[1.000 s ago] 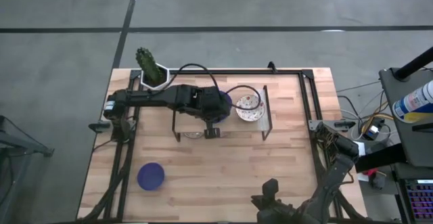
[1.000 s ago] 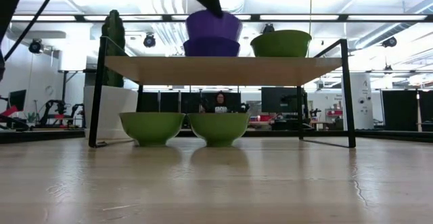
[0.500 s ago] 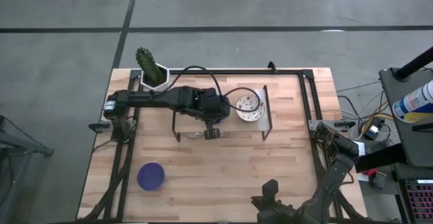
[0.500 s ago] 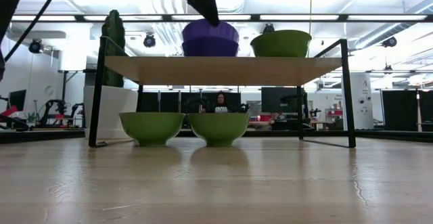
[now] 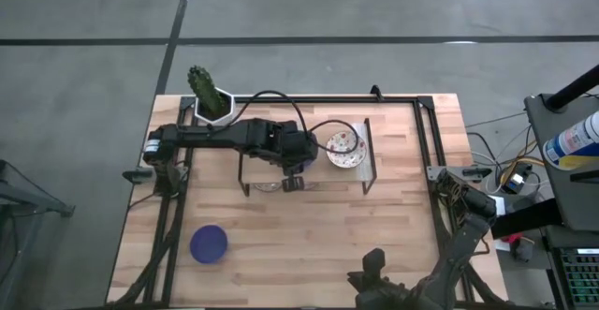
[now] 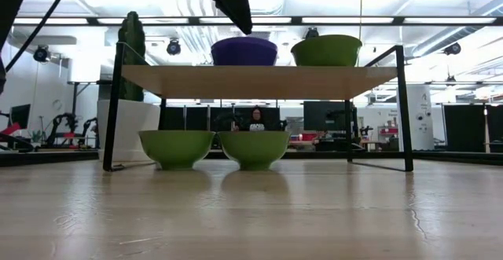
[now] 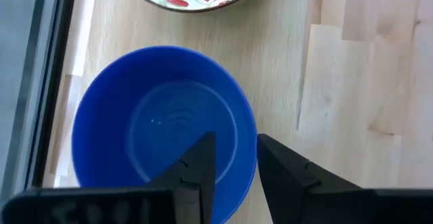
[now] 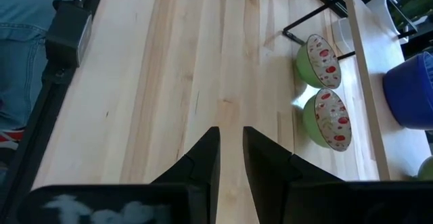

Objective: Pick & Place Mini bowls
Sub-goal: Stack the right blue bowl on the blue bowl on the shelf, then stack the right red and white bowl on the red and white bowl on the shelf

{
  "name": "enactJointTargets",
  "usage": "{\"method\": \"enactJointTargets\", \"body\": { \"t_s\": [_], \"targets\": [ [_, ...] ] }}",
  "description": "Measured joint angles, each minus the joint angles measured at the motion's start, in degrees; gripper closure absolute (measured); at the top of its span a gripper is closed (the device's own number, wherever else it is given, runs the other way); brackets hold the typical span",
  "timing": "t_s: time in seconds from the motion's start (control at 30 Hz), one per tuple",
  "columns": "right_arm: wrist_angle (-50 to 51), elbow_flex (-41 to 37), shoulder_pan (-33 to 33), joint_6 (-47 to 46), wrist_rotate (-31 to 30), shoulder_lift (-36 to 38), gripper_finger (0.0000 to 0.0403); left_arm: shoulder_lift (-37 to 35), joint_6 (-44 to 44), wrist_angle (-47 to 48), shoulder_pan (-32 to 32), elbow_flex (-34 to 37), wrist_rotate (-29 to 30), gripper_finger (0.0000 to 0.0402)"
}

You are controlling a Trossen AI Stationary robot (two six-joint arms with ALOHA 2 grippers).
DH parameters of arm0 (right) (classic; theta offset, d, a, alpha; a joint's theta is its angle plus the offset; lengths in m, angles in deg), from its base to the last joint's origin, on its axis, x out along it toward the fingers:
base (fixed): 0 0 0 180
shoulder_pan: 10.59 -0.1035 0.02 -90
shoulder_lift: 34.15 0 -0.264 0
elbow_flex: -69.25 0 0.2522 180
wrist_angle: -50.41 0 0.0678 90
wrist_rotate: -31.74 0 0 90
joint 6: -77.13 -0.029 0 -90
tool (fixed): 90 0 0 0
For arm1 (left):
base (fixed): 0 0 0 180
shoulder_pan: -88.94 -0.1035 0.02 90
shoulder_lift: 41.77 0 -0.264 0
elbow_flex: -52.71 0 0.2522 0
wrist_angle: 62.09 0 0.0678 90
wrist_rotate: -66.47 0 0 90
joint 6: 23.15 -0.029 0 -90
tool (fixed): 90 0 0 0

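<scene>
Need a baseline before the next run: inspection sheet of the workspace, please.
Surface: wooden table with a rack on it.
Job's things: shelved blue bowl and floral bowl on the rack's top; two green-sided floral bowls beneath; second blue bowl on the table.
Clutter: cactus pot, far-left corner.
Tools: left tool open over the shelved blue bowl's rim; right tool slightly open, empty, at the near edge.
Cables: black loop over the left arm; loose wires off the right side.
Surroundings: seated person beyond the table.

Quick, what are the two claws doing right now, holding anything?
Left gripper: open, just above the blue bowl on the shelf, holding nothing.
Right gripper: narrow gap, empty.
</scene>
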Motion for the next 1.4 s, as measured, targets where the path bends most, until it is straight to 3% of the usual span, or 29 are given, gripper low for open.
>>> {"method": "enactJointTargets", "body": {
  "t_s": [0.4,0.7,0.9,1.07,1.4],
  "targets": [
    [-1.9,-1.6,0.5,0.2,0.0,-0.1,0.0342,-3.5,4.6,4.2,0.7,0.0,-0.1,0.0299],
    [-8.1,-8.7,3.3,3.0,0.1,-0.6,0.0308,-8.7,9.3,1.4,7.1,3.3,-1.3,0.0299],
    [-16.3,-13.9,6.5,7.6,0.0,-0.7,0.0270,-14.9,12.4,-11.6,14.2,10.9,-0.6,0.0299],
    [-20.8,-17.3,8.9,11.5,-4.5,-0.7,0.0241,-20.8,12.8,-25.8,21.9,21.2,1.7,0.0299],
    [-33.8,-23.1,15.3,21.3,-6.0,-0.7,0.0242,-30.7,9.9,-55.0,35.5,44.0,2.3,0.0298]
  ]
}}
